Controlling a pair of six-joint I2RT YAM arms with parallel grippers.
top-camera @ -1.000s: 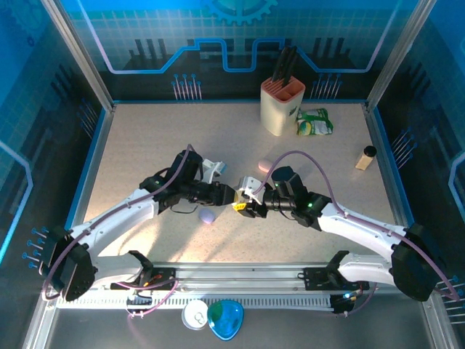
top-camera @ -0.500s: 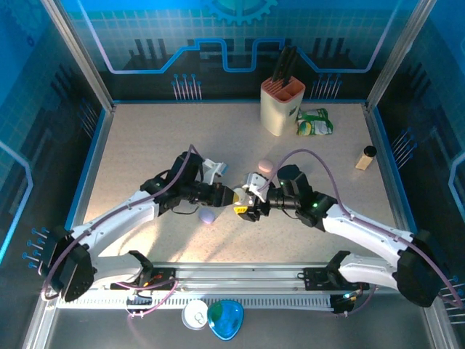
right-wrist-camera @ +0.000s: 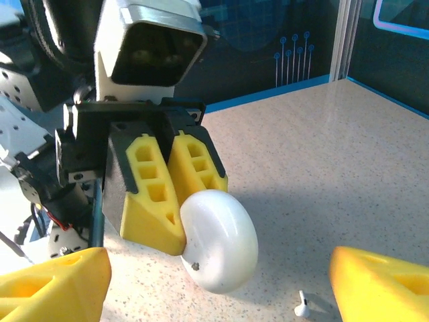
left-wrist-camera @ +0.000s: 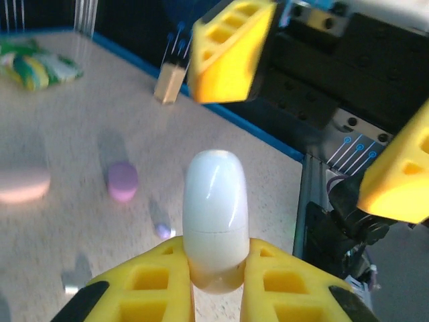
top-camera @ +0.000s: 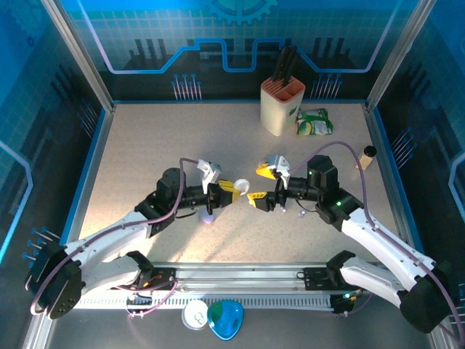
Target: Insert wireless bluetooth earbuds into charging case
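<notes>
While the left claw [left-wrist-camera: 217, 272] pinches a glossy white oval case [left-wrist-camera: 216, 201], the right claw [right-wrist-camera: 218, 285] gapes empty.

This is a robotics lab cell, not a home or shop. A speckled bench [top-camera: 145, 145] sits boxed in by aluminium posts [top-camera: 76, 54] and blue panels [top-camera: 232, 43] printed with circuit lines and a gear [top-camera: 240, 7]. Two white arms, left [top-camera: 109, 236] and right [top-camera: 378, 240], are bolted to a metal rail [top-camera: 240, 276] at the near edge, with lilac cables [top-camera: 341, 149] looped along them. A knife block [top-camera: 282, 105], a snack bag [top-camera: 314, 121] and a small bottle [top-camera: 365, 158] stand at the back of the bench like staged props.
</notes>
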